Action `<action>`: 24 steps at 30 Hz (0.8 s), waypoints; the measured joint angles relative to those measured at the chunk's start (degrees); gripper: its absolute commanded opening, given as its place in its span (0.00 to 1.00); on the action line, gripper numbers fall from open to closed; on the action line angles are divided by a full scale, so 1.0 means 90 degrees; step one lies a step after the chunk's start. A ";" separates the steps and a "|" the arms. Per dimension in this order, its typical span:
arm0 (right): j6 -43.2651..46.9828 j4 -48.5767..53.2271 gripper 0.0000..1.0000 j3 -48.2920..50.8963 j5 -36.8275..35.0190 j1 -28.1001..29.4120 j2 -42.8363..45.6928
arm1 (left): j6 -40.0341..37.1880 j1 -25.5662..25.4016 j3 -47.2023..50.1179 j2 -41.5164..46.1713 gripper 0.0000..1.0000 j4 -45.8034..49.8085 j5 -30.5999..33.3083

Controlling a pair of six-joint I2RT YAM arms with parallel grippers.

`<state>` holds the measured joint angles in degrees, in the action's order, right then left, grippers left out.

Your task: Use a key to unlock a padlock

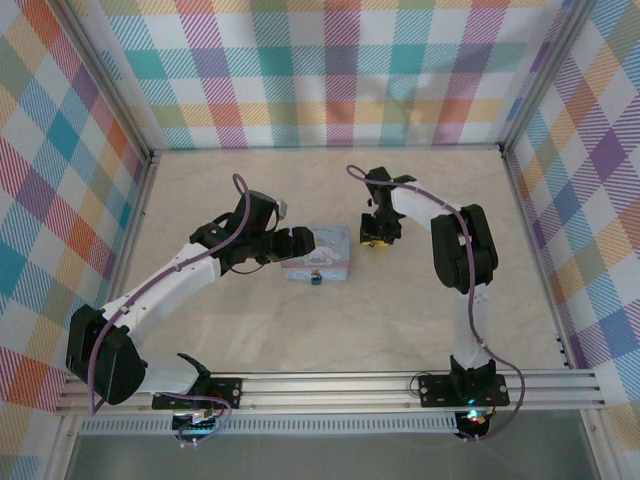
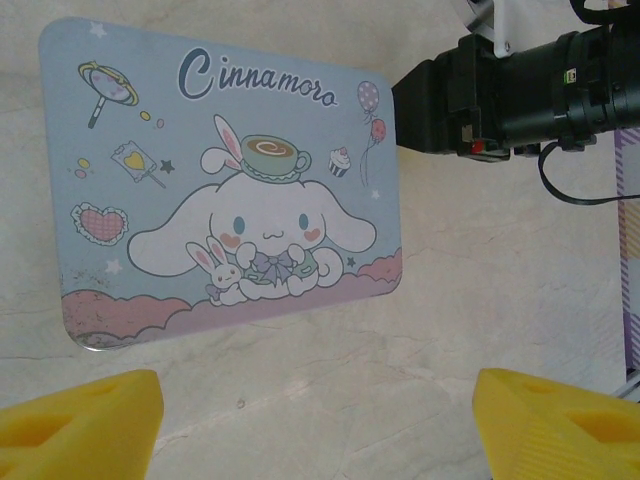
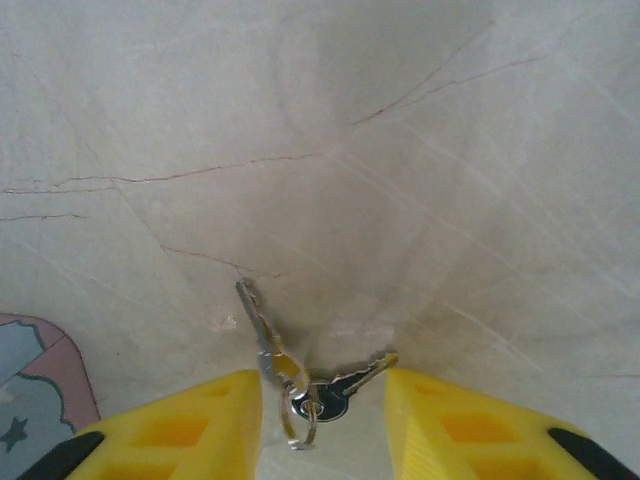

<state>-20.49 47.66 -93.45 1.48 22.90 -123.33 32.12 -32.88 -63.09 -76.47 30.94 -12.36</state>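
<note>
The key [image 3: 264,338] lies on the marble table with a second key [image 3: 352,383] on one ring. My right gripper [image 3: 323,420] stands over them, open, its yellow fingers [image 3: 180,435] on either side of the ring with small gaps left. From above, the right gripper [image 1: 375,241] is just right of the tin box [image 1: 316,252]. The padlock [image 1: 314,279], tiny and dark blue, hangs at the box's near edge. My left gripper [image 1: 287,246] hovers at the box's left side. It is wide open [image 2: 318,425] over bare table, with nothing between its fingers [image 2: 80,425].
The pastel-blue cartoon tin box [image 2: 230,190] lies flat at mid-table. The right arm's black wrist [image 2: 520,90] reaches in beyond the box's far corner. Plaid walls [image 1: 70,180] enclose the table on three sides.
</note>
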 measured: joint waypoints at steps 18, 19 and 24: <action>0.0002 -0.0114 0.00 0.0032 0.0051 -0.0007 0.0036 | 0.0002 0.0000 0.0068 0.0000 0.81 0.0000 0.0005; 0.0002 -0.0165 0.00 0.0087 0.0051 -0.0005 0.0073 | 0.0002 0.0000 0.0073 0.0000 0.81 -0.0002 0.0005; 0.0002 -0.0223 0.00 0.0515 -0.0017 -0.0007 0.0478 | 0.0024 0.0000 0.0078 0.0000 0.82 0.0000 0.0056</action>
<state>-20.47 45.65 -88.82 1.32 22.83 -119.02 32.34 -32.88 -62.39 -76.47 30.94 -11.86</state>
